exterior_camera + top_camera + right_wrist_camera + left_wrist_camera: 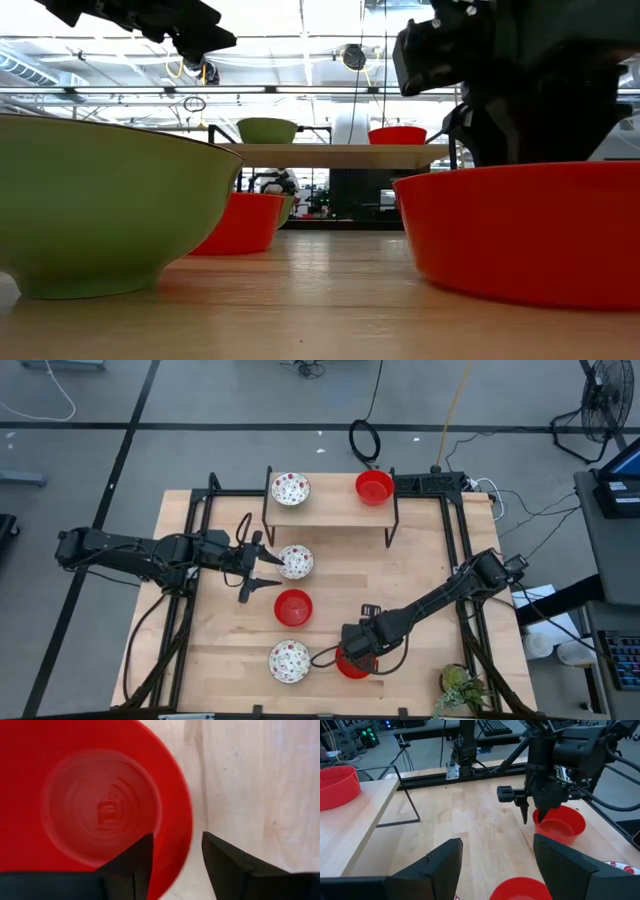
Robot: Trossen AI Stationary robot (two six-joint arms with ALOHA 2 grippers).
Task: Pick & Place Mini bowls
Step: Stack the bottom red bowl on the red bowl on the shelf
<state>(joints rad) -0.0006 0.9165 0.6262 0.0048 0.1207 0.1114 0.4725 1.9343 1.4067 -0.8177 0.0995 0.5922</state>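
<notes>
Six mini bowls show in the high view. A speckled white one (290, 488) and a red one (374, 487) stand on the raised shelf at the far side. On the table are a speckled bowl (295, 561), a red bowl (293, 607), a speckled bowl (288, 661) and a red bowl (353, 663). My right gripper (177, 862) is open over that last red bowl (95, 795), with one finger inside its rim (186, 835) and one outside. My left gripper (262, 571) is open and level, just left of the middle speckled bowl.
The wooden shelf (330, 510) stands on thin black legs at the table's far side. Black frame rails (462, 560) run along the left and right edges. A small black part (370, 610) sticks out from the right arm. A potted plant (462, 686) sits at the near right corner.
</notes>
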